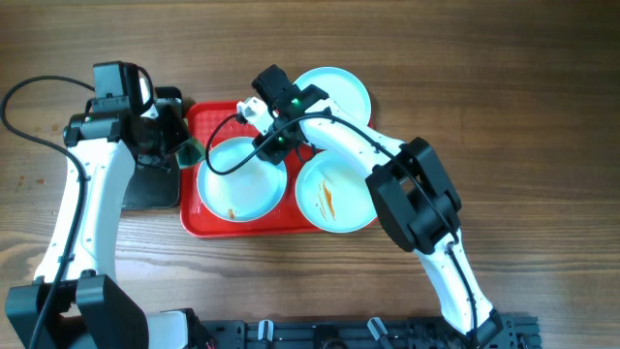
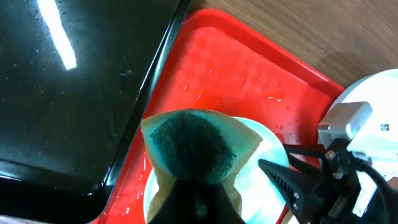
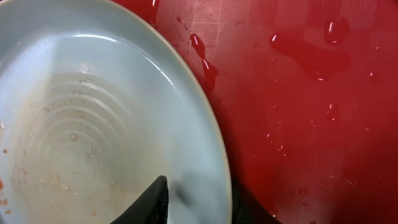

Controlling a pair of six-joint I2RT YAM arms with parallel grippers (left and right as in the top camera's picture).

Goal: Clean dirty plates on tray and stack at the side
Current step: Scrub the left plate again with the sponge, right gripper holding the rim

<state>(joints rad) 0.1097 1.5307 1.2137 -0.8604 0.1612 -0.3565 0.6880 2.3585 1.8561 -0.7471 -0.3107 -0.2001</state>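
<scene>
Overhead: L pincer [image 1: 185,148], clenching sponge [image 2: 189,144], is hovering at left edge of the dirty plate [image 1: 242,184], w/ R pincer [image 1: 274,147] closing on its far rim.

My left arm [image 1: 73,194] runs from the near left toward the far side, and its wrist turns right. My left gripper [image 1: 187,150] points right, clamped on a sponge [image 2: 189,146]. My right arm [image 1: 412,199] bends at the elbow and stretches far and left across the middle. My right gripper [image 1: 274,147] is closing on a plate [image 3: 93,124] at the rim, one finger [image 3: 155,199] on top and one beneath.
</scene>
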